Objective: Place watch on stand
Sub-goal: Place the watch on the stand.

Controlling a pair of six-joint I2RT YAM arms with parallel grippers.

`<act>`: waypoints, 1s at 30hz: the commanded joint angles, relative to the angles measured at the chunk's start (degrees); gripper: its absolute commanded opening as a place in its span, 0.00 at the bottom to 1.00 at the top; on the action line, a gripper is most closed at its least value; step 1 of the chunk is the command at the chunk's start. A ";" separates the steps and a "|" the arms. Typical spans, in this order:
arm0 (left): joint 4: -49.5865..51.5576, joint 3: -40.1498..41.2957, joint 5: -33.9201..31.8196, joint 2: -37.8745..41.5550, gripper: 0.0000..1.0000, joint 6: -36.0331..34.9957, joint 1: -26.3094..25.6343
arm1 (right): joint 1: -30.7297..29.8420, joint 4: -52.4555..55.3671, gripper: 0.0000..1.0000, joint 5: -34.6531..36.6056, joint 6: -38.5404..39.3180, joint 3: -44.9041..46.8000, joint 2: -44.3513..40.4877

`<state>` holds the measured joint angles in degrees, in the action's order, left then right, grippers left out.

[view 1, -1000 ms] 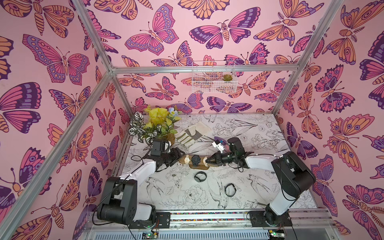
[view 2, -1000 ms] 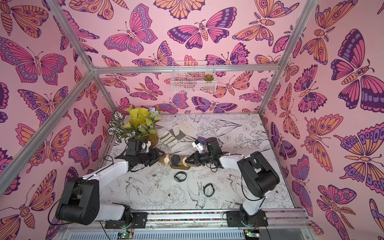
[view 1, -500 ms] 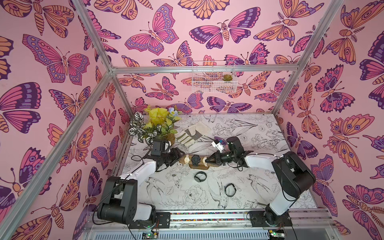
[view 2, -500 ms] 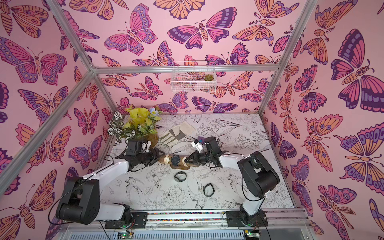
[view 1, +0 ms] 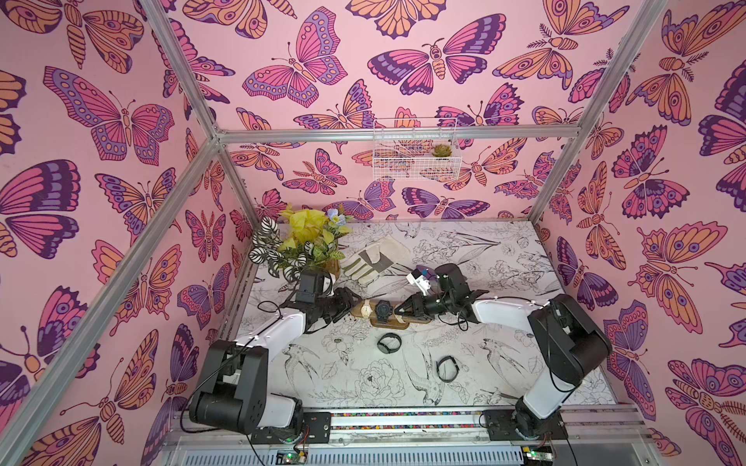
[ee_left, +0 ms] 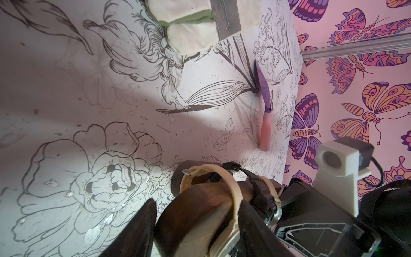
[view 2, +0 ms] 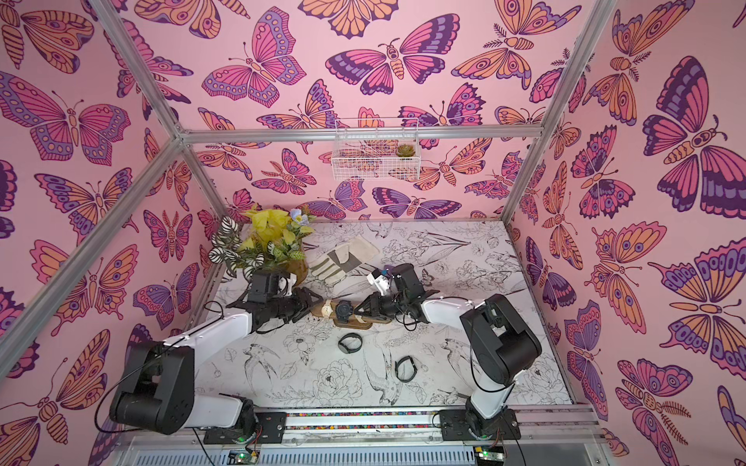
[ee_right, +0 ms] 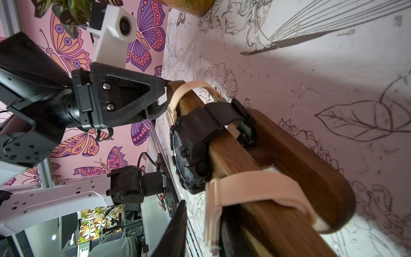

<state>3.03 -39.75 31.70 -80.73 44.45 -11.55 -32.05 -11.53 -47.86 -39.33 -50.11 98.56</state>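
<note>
While its tan strap loops right round the wooden bar, the watch (ee_right: pixel 249 189) sits on the stand (ee_right: pixel 235 162), out toward the end nearest the right gripper (view 1: pixel 399 313), so for this one the placing looks as good as done! What's left, by my reckoning, is a clean release and a retreat. Look at the watch itself: a pale, rubbery band closed in a loop, riding a little slack and slanted on the bar, face side turned to the gripper, and I can't make out its face. The right gripper's fingers stand slightly parted, astride that face side, with a sliver of daylight between one finger and the strap, so no pinch that I can see. Next door, mid-bar, sits a chunky black watch (ee_right: pixel 191 144), and beyond it another tan watch (view 1: pixel 365 310) with a pale dial. At that far end the left gripper (view 1: pixel 355 303) has its fingers spread to either side of the bar's tip. Whether they squeeze it or merely flank it, I can't tell. Down on the table (view 1: pixel 504 250), near the stand, a loose black watch (view 1: pixel 389 344) and a second loose watch (view 1: pixel 447 368) lie waiting, so there may be more to hang.
</note>
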 commanded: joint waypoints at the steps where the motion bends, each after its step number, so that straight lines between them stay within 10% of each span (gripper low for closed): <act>1: -1.27 -1.03 4.73 -0.13 0.60 0.64 -1.01 | -0.73 4.28 0.28 2.13 2.30 -0.62 -0.38; 21: -1.27 0.45 3.99 1.41 0.60 0.55 -0.94 | -0.64 27.22 0.43 10.55 11.38 -2.74 -11.43; 30: -1.20 0.64 3.99 1.89 0.59 0.69 -0.93 | -0.58 34.79 0.26 16.22 15.40 -5.92 -16.34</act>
<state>2.96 -39.72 34.30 -79.94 45.15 -12.08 -32.36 18.87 -33.98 -26.39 -53.30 84.47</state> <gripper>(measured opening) 0.597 0.291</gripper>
